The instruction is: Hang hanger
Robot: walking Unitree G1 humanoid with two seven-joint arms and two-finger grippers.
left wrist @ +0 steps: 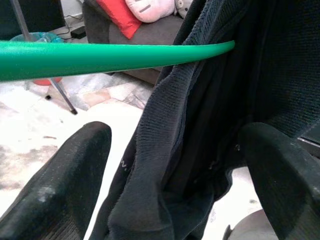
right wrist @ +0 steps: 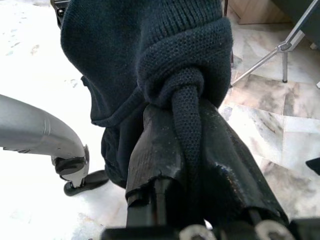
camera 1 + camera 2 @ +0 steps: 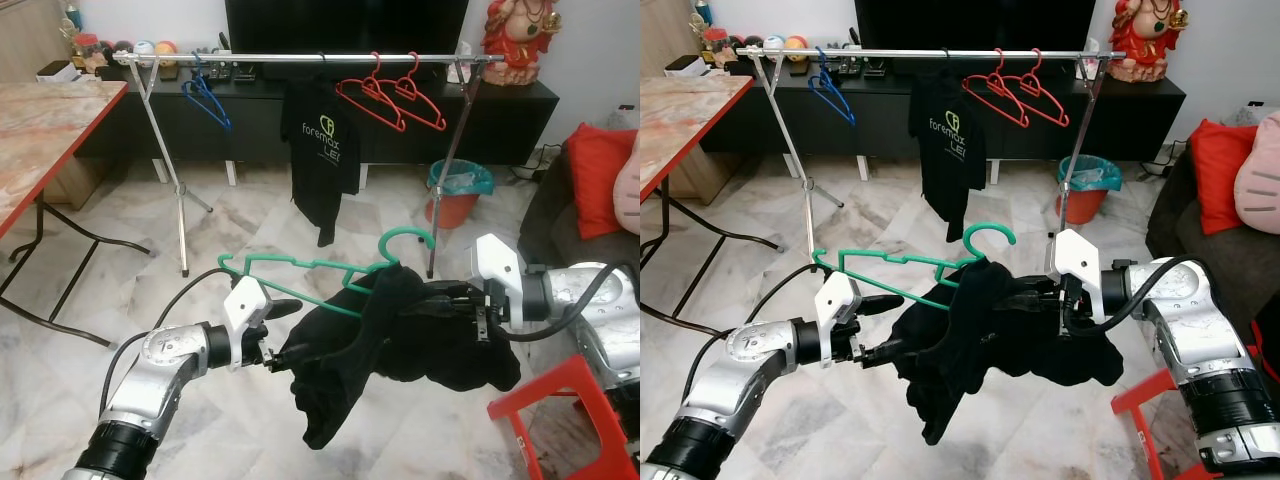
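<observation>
Ahead, clothes rack (image 3: 300, 60) with black shirt (image 3: 320, 150), red hangers (image 3: 390, 95).

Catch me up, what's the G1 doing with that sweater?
It holds a dark knit garment partly threaded on a green hanger, in front of the clothes rack. The right gripper is shut on a bunched fold. The left gripper has its fingers spread either side of the fabric's lower part, below the hanger's arm. The rack already carries a black T-shirt, red hangers and a blue one.

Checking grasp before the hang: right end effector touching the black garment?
Touching. The right wrist view shows the right end effector shut on a bunched fold of the black garment.
</observation>
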